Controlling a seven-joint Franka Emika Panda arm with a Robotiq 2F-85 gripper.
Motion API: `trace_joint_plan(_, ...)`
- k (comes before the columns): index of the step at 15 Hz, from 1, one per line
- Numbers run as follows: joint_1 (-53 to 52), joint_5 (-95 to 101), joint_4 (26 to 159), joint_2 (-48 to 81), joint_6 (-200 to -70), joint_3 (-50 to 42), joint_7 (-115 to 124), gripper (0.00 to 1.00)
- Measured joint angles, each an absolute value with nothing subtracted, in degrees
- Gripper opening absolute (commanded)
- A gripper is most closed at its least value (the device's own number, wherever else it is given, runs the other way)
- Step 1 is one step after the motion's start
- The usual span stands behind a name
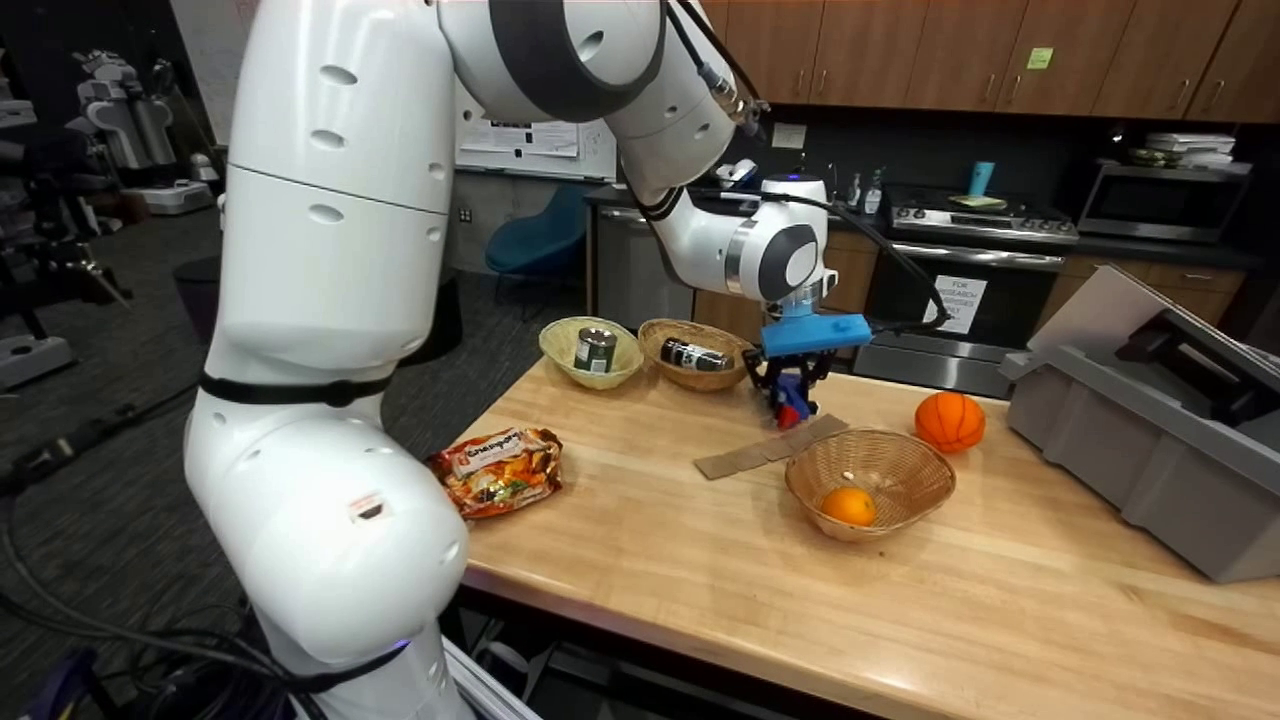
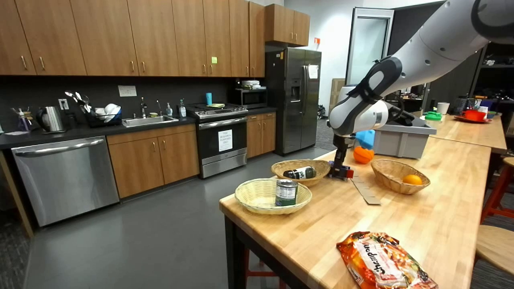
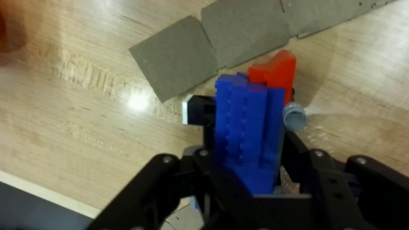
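Note:
My gripper (image 1: 795, 385) is shut on a blue toy-brick piece (image 3: 246, 124) with a red part (image 3: 279, 70) at its far end. The gripper also shows in an exterior view (image 2: 340, 170). In the wrist view a grey round part shows at the piece's right side. The piece is low over the wooden table; whether it touches the table I cannot tell. A flat brown cardboard strip (image 1: 770, 447) lies beside it, also seen in the wrist view (image 3: 179, 57). A brown basket (image 1: 655, 335) holding a black bottle (image 1: 697, 355) stands right beside the gripper.
A pale basket (image 1: 555, 350) holds a can (image 1: 595, 350). Another brown basket (image 1: 925, 470) holds an orange (image 1: 850, 506). An orange ball (image 1: 950, 421) and a grey bin (image 1: 1150, 470) stand beyond it. A noodle packet (image 1: 500, 470) lies near the arm's base.

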State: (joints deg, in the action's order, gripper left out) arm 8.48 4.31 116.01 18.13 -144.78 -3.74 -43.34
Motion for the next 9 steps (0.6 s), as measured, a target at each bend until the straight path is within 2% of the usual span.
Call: trace_joint_plan(9, 10.1, 4.4, 115.5, 17.5, -144.7, -4.5, -43.3, 0.25)
